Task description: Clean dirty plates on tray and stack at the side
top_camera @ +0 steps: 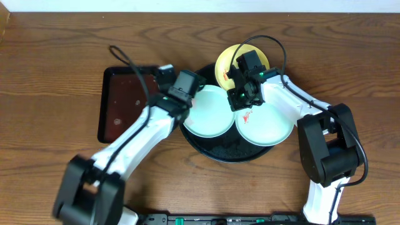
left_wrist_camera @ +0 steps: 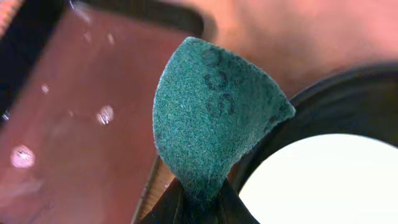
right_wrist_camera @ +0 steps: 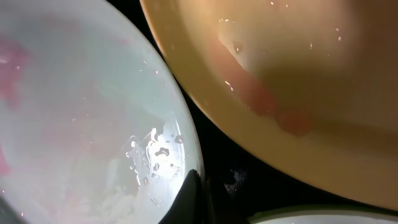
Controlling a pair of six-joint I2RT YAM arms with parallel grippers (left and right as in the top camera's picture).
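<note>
My left pincer pinches pad corner by tray rim | my right pincer low over plates, state I cannot tell | plates on tray, smeared | risk: pad slips mid-scrub; I shove yellow plate off tray

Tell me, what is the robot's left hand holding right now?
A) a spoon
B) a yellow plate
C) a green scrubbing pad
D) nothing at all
C: the left wrist view shows a green scrubbing pad pinched at its lower end in the left hand, sticking up in front of the rim of the black tray.
</note>
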